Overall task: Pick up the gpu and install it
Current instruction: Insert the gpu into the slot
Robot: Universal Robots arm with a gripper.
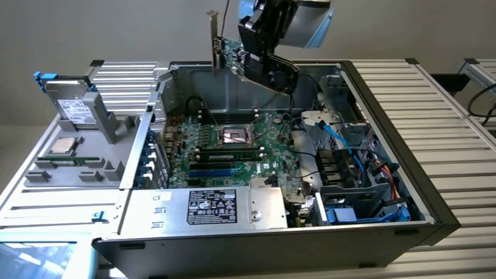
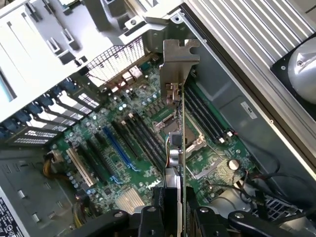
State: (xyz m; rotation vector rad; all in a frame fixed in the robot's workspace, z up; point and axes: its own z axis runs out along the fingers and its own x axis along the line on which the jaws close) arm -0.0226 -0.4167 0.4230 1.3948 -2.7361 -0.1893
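Exterior view, upper centre of frame: my gripper (image 1: 262, 49), half closed, clamps the gpu (image 1: 232, 53) on edge, clear above the motherboard (image 1: 256, 145), probably so its connector edge faces the slots.

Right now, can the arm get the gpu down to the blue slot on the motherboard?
Probably yes: the end effector holds the gpu above the open case, and nothing visible covers the blue slot.
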